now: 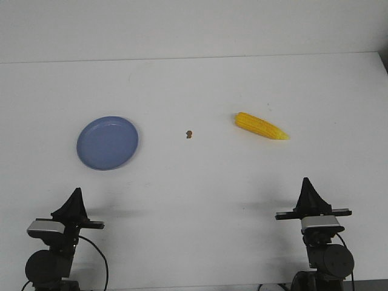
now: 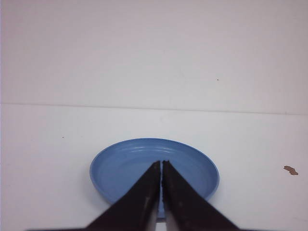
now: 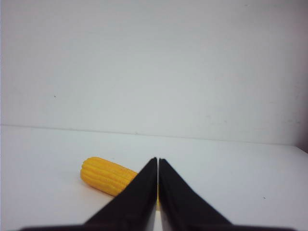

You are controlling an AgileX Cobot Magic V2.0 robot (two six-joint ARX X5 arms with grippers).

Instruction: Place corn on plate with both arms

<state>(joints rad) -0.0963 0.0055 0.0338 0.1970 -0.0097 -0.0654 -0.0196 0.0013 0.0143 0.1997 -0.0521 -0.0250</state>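
Nearest the camera, the black pointed left gripper [image 1: 75, 193] and right gripper [image 1: 307, 182] sit pinched closed and empty, so nothing has begun: the bright yellow tapered corn cob [image 1: 261, 126] lies on the white table [image 1: 200, 176], well apart from the round blue-lavender plate [image 1: 107, 143], and the right jaws must first spread over it.

Black pointed left gripper [image 2: 161, 163] closed in front of round shallow blue plate [image 2: 120, 168] on white table [image 2: 48, 159]; small brown speck [image 2: 290, 170] well apart.

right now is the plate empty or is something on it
Empty. The plate shows only bare blue surface; the corn lies on the table well to its right.
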